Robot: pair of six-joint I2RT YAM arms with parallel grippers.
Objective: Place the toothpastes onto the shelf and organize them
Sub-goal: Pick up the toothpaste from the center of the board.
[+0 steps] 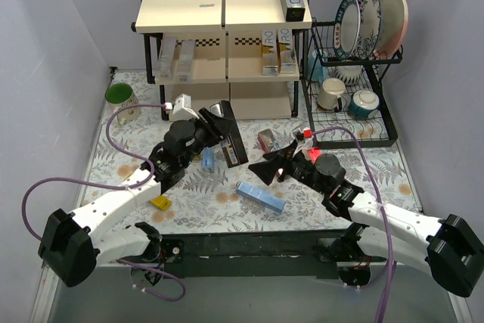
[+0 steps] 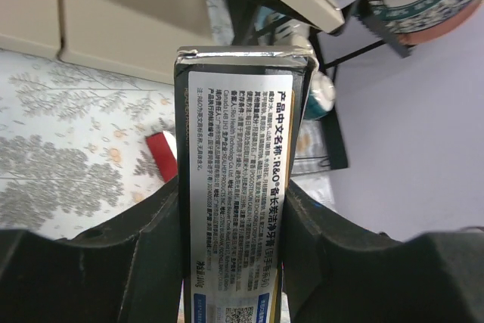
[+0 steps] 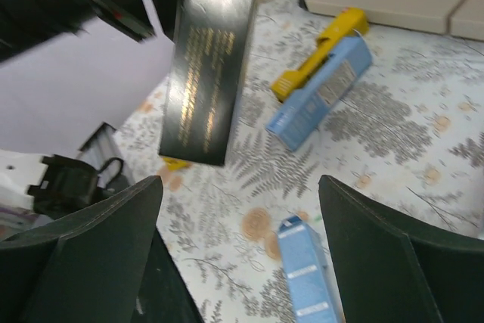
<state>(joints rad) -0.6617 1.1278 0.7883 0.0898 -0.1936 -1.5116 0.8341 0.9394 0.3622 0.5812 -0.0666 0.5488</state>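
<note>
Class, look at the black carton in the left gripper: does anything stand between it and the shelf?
Nothing visible does. The left gripper holds the black carton up just in front of the shelf, and no object sits in the gap between them. The red carton lies off to the right, outside that path.

The left pincer (image 2: 231, 203) holds a black toothpaste box (image 2: 238, 134) in the middle. One dark finger (image 2: 147, 236) presses each side. The box has a white label with small writing, and its far end is a bit dented. Behind it, a red box (image 2: 161, 155) lies on the leafy surface (image 2: 68, 149). The cream shelf (image 2: 113, 13) is at the top left. A patterned plate (image 2: 439, 5) is at the top right.
</note>
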